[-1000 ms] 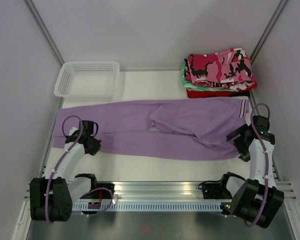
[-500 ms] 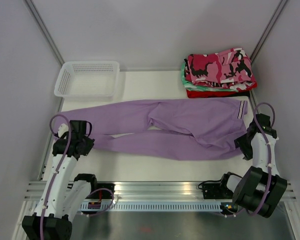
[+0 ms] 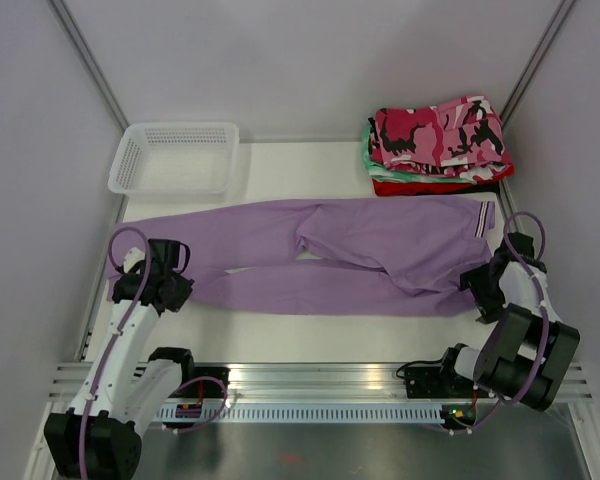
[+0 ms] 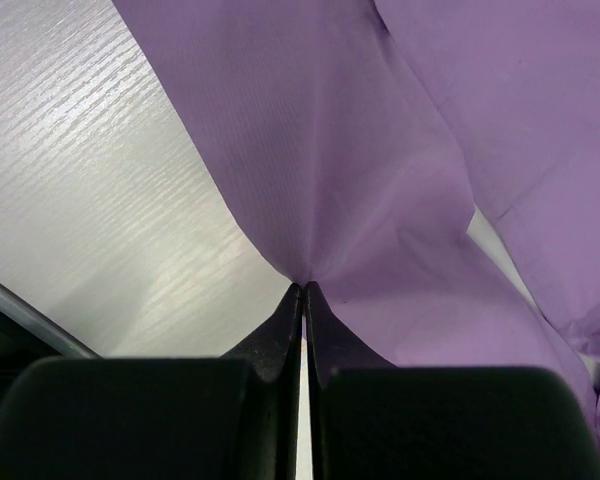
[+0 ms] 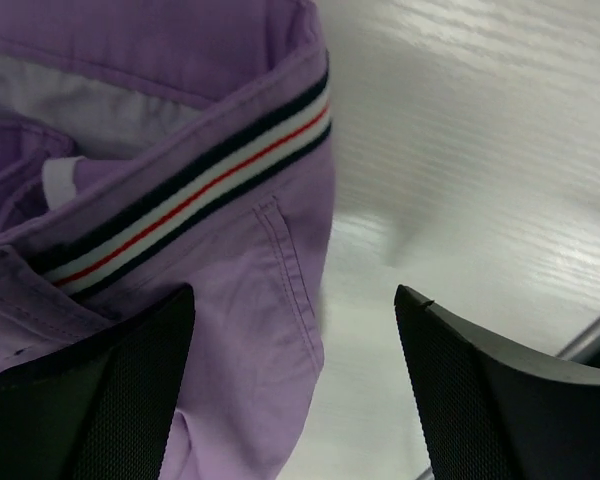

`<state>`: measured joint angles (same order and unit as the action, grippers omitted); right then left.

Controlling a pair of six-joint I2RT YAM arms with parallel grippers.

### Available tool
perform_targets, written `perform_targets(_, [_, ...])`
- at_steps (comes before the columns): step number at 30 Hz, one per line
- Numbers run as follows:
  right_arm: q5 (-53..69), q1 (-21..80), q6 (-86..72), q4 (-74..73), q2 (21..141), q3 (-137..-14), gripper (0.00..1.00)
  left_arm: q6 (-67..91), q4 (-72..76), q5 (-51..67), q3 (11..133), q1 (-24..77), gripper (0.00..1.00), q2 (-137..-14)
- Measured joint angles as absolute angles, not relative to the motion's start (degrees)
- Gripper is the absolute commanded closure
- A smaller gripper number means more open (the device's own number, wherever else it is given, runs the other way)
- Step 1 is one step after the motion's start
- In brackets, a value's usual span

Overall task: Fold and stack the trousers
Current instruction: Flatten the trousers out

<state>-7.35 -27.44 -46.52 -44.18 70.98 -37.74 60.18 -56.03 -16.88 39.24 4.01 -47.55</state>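
The lilac trousers (image 3: 360, 255) lie spread lengthwise across the table, waist to the right. My left gripper (image 3: 185, 290) is at the near leg's left end, and in the left wrist view it (image 4: 305, 288) is shut, pinching the lilac cloth (image 4: 380, 150) to a point. My right gripper (image 3: 477, 285) is at the near waist corner. In the right wrist view it (image 5: 292, 292) is open, with the corner below the striped waistband (image 5: 180, 195) lying between its fingers. The camouflage trousers (image 3: 440, 135) lie folded on top of a stack at the back right.
A white mesh basket (image 3: 175, 157) stands at the back left. Under the camouflage pair lie a green-and-white garment (image 3: 368, 155) and a red one (image 3: 420, 187). Walls close in both sides, and a metal rail (image 3: 310, 375) runs along the near edge.
My left gripper has lifted the near leg's end. The right arm swung out to the right and came back to the waist corner.
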Motion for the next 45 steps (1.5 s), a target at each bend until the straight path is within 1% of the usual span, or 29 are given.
perform_targets(2, [-7.38, -27.44, -46.24, -41.76, 72.2, -37.74, 0.16, 60.14, -55.48, -16.95, 39.24, 4.01, 0.98, -47.66])
perform_targets(3, [-7.44, -27.44, -45.78, -40.27, 73.58, -37.78, 0.22, 60.1, -55.11, -16.95, 39.24, 4.01, 0.98, -47.83])
perform_targets(4, [-7.51, -27.44, -45.28, -39.33, 74.83, -37.8, 0.37, 59.94, -54.92, -16.93, 39.24, 4.01, 0.98, -47.99])
perform_targets(6, [-7.62, -27.44, -44.14, -38.41, 77.95, -38.63, 0.59, 59.51, -54.52, -16.86, 39.27, 4.01, 0.98, -48.27])
perform_targets(7, [-7.35, -27.51, -43.44, -37.63, 78.76, -39.31, 0.84, 59.22, -54.57, -16.8, 39.31, 4.01, 0.98, -48.38])
perform_targets(8, [-6.87, -27.49, -43.16, -36.88, 79.24, -39.77, 0.97, 58.92, -54.92, -16.62, 39.59, 4.01, 0.98, -48.4])
perform_targets(9, [-6.7, -27.51, -42.78, -36.82, 79.31, -40.27, 1.0, 58.61, -55.44, -16.51, 40.25, 4.01, 0.98, -48.42])
perform_targets(13, [-7.16, -27.75, -40.58, -41.15, 75.61, -42.89, 1.0, 56.71, -58.26, -16.49, 46.46, 4.05, 0.98, -48.38])
perform_targets(16, [-9.1, -27.7, -38.22, -46.89, 71.07, -49.87, 1.0, 55.4, -60.71, -16.34, 53.71, 4.4, 0.98, -48.27])
perform_targets(18, [-10.04, -27.59, -37.63, -48.86, 68.18, -54.74, 1.0, 55.07, -61.67, -16.12, 55.81, 4.64, 0.98, -48.1])
perform_targets(21, [-10.63, -27.49, -37.87, -51.16, 63.24, -57.23, 1.0, 54.46, -64.99, -16.1, 58.48, 4.99, 0.98, -48.36])
perform_targets(22, [-10.96, -27.49, -38.13, -52.27, 61.98, -57.21, 0.98, 54.33, -65.89, -16.25, 58.54, 4.99, 0.98, -48.38])
perform_targets(23, [-11.49, -27.51, -38.35, -53.3, 61.17, -57.1, 0.9, 54.22, -66.94, -16.27, 58.48, 5.02, 0.98, -48.38])
perform_targets(24, [-11.79, -27.51, -38.54, -53.93, 60.8, -56.95, 0.78, 54.08, -67.48, -16.32, 58.02, 5.02, 0.98, -48.4])
perform_targets(27, [-12.05, -27.57, -38.72, -54.24, 60.71, -54.94, 0.52, 53.87, -67.96, -16.29, 54.98, 5.02, 0.98, -47.94])
perform_targets(28, [-11.86, -27.64, -38.94, -54.13, 60.55, -53.71, 0.34, 53.65, -68.29, -16.23, 53.84, 5.02, 0.98, -47.83])
perform_targets(29, [-11.33, -27.68, -39.16, -54.04, 60.25, -52.47, 0.24, 53.25, -68.4, -16.1, 52.69, 5.02, 0.98, -47.55])
perform_targets(30, [-10.96, -27.7, -39.4, -54.28, 59.75, -51.22, 0.16, 52.71, -68.53, -15.81, 51.66, 5.02, 0.97, -47.22])
perform_targets(31, [-10.48, -27.73, -39.46, -54.46, 59.02, -50.19, 0.07, 51.92, -68.64, -15.27, 50.94, 5.02, 0.83, -46.89])
perform_targets(32, [-10.15, -27.75, -39.4, -54.78, 58.35, -49.67, 0.05, 50.87, -68.69, -14.76, 50.59, 5.02, 0.7, -46.63])
perform_targets(33, [-10.0, -27.79, -38.96, -55.2, 57.71, -49.6, 0.02, 50.06, -68.71, -14.44, 50.54, 5.02, 0.49, -46.54])
perform_targets(34, [-9.96, -27.81, -38.57, -55.0, 57.1, -49.76, 0.02, 48.77, -68.55, -14.28, 50.57, 5.02, 0.15, -46.57])
perform_targets(35, [-9.89, -27.81, -37.98, -55.11, 56.73, -50.37, 0.02, 47.68, -68.45, -14.02, 50.68, 5.02, 0.09, -46.65])
perform_targets(36, [-9.78, -27.81, -37.12, -55.31, 56.75, -51.55, 0.02, 47.31, -68.45, -13.82, 50.87, 5.02, 0.05, -46.87])
perform_targets(38, [-8.8, -27.81, -34.85, -54.48, 57.32, -54.81, 0.02, 45.89, -68.4, -13.93, 52.03, 5.02, 0.03, -47.64])
perform_targets(39, [-8.14, -27.79, -33.65, -53.8, 57.8, -56.66, 0.02, 45.12, -68.01, -14.17, 53.06, 5.02, 0.0, -48.1])
perform_targets(42, [-4.34, -27.59, -31.42, -47.97, 58.98, -59.92, 0.02, 43.92, -65.36, -16.16, 56.23, 5.02, 0.01, -49.39])
perform_targets(44, [-0.95, -27.46, -31.27, -43.42, 59.61, -59.05, 0.02, 43.99, -63.29, -18.06, 57.08, 5.02, 0.01, -50.63])
perform_targets(45, [1.08, -27.27, -31.48, -40.66, 60.01, -57.74, 0.03, 44.27, -62.3, -19.07, 57.04, 4.97, 0.04, -51.42])
